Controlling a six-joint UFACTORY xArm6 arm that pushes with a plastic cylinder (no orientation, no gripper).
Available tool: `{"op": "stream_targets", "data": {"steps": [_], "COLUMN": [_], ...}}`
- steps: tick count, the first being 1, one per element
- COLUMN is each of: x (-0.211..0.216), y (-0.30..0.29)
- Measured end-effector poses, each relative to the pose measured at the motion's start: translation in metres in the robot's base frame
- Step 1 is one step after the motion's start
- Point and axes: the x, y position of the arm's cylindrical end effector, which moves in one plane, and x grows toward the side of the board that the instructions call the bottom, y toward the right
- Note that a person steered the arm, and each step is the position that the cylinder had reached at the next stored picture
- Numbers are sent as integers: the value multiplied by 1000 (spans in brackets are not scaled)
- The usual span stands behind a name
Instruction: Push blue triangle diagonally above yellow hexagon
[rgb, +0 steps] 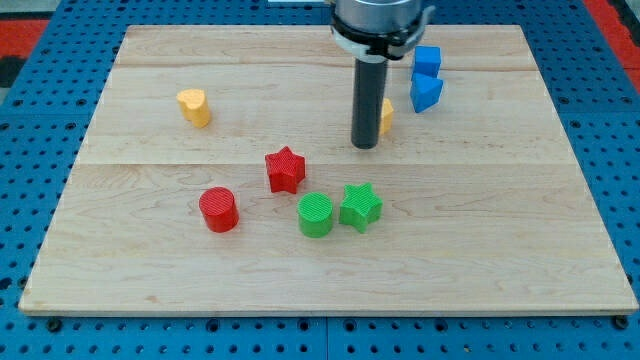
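Note:
The blue triangle (425, 93) lies near the view's top right on the wooden board (500, 230). A blue cube (427, 60) touches it just above. The yellow hexagon (385, 115) is mostly hidden behind my rod; only its right edge shows, left of and slightly below the blue triangle. My tip (364, 146) rests on the board just left of and below the yellow hexagon, about a block's width left of the blue triangle and lower than it.
A yellow heart (195, 106) sits at the upper left. A red star (285, 169) and a red cylinder (218, 209) lie in the middle left. A green cylinder (316, 214) lies just left of a green star (360, 206) below my tip.

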Motion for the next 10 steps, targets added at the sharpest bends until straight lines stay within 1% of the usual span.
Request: {"op": "stream_targets", "data": {"steps": [1,2,3,4,5,6,7,8,9,10], "x": [-17,-57,-90,-47,-58,-91,-119,-139,-147,-137], "y": [73,80,-1,-71,-46,-49,-37,-41,45,61]}}
